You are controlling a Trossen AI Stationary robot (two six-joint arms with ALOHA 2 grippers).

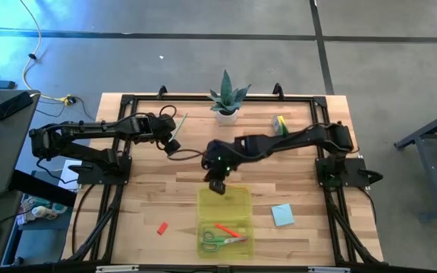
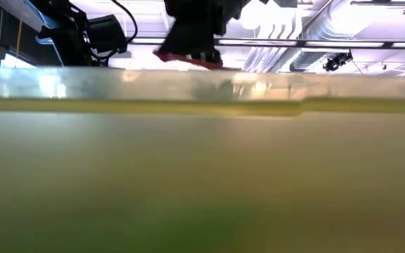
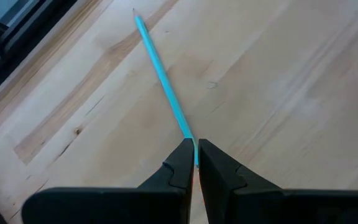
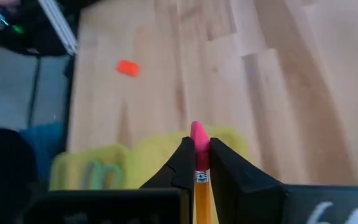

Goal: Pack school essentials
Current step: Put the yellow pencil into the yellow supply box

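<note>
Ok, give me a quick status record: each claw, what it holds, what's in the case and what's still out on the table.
left claw: shut on teal pencil, far-left table area
right claw: shut on yellow pencil with pink eraser tip, above the case's far edge
case: holds scissors and an orange marker
still out: red eraser, blue notepad, crayon box
plant: far edge, untouched

Yellow pencil body visible between gripper fingers.
</note>
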